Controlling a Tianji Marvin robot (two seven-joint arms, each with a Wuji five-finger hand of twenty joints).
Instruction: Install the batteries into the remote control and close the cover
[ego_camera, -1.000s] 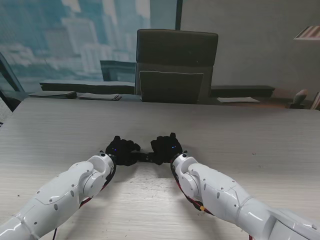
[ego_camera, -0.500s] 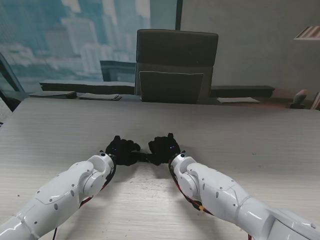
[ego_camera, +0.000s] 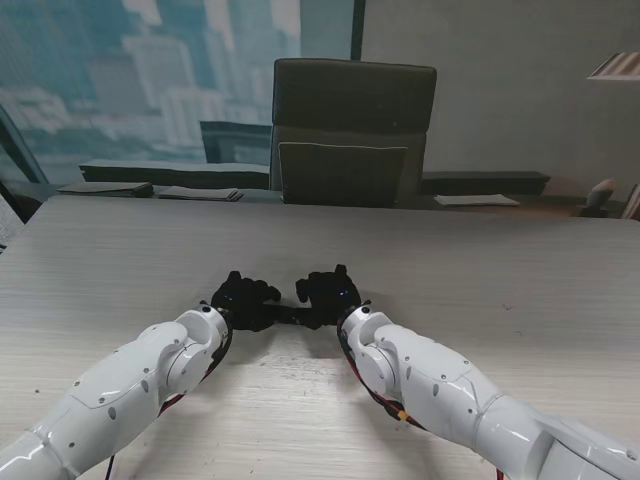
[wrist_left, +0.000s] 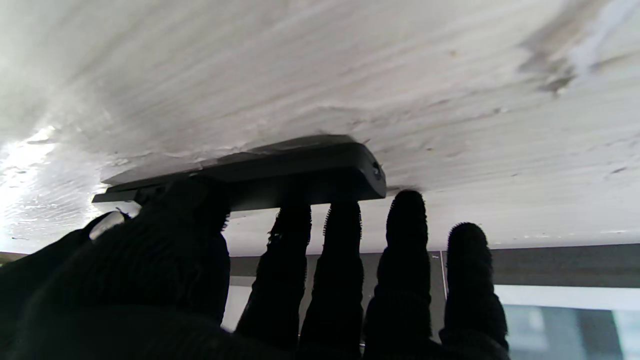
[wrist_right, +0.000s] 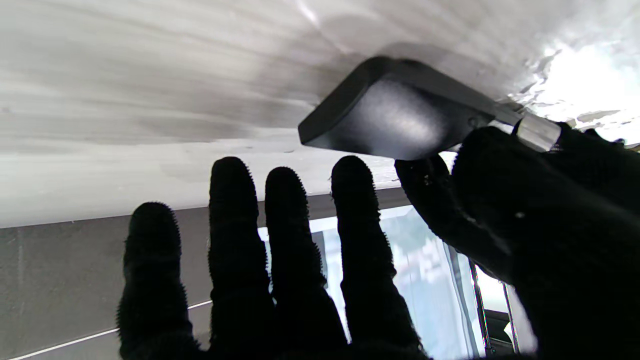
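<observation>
The black remote control (ego_camera: 290, 314) lies on the table between my two hands, mostly hidden in the stand view. My left hand (ego_camera: 245, 298) is shut on it: in the left wrist view the fingers (wrist_left: 335, 235) press one long edge of the remote control (wrist_left: 300, 172) and the thumb covers the other side. My right hand (ego_camera: 328, 292) has its four fingers (wrist_right: 285, 240) spread and off the remote control (wrist_right: 395, 117); only its thumb (wrist_right: 440, 200) touches that end. A silvery battery (wrist_right: 537, 131) shows beside the thumb, its seating hidden.
The pale wooden table (ego_camera: 500, 280) stretches wide on all sides. A dark office chair (ego_camera: 352, 130) stands behind its far edge. Flat dark items (ego_camera: 150, 189) and a paper (ego_camera: 476, 199) lie on a ledge beyond the table.
My right hand has shifted slightly left, closing in on the left hand. The left hand and the remote have stayed in place.
</observation>
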